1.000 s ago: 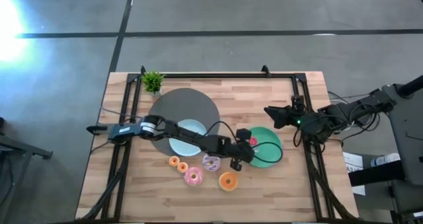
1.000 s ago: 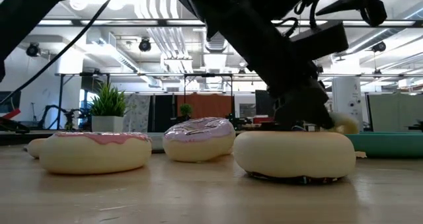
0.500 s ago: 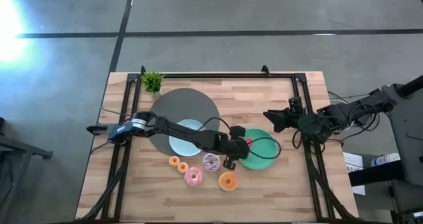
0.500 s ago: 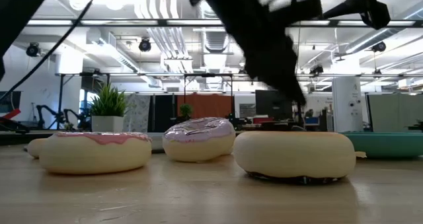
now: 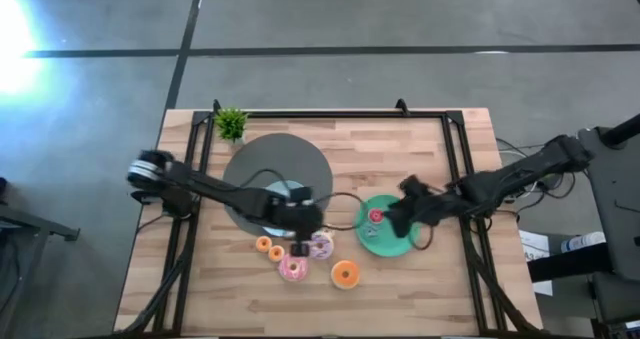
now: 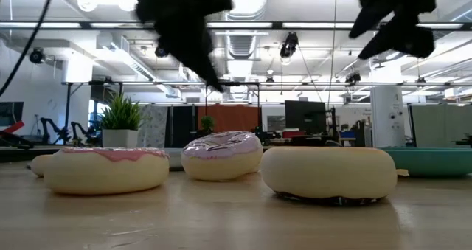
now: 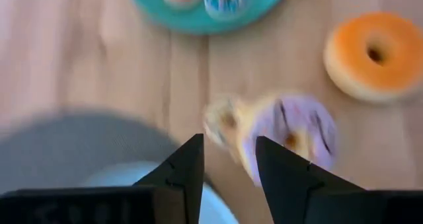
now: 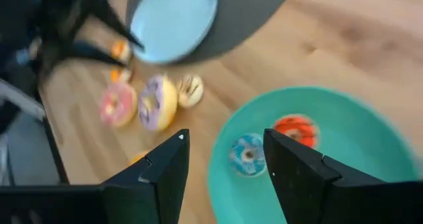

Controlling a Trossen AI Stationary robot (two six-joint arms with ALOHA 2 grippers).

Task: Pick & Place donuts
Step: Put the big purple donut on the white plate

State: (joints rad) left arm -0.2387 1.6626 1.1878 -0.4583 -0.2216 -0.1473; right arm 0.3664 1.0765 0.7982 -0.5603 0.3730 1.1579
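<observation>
The left gripper (image 5: 300, 241) is held open and empty, with the lilac sprinkled donut (image 7: 291, 135) just ahead of its fingertips, a small pale donut (image 7: 223, 121) touching that one, and the orange donut (image 5: 345, 274) farther off. The right gripper (image 5: 398, 219) is also spread open and empty above the green plate (image 5: 385, 244), on which a red donut (image 8: 292, 129) and a blue-frosted donut (image 8: 248, 153) are seen; the blue one is distinguishable most clearly in the wrist views. The pink donut (image 6: 107, 169) is shown resting on the table (image 6: 221, 220) in the low view. The left arm is extended diagonally across the grey mat (image 5: 250, 169) and light-blue plate (image 8: 173, 19); the right arm reaches inward from the table's edge.
</observation>
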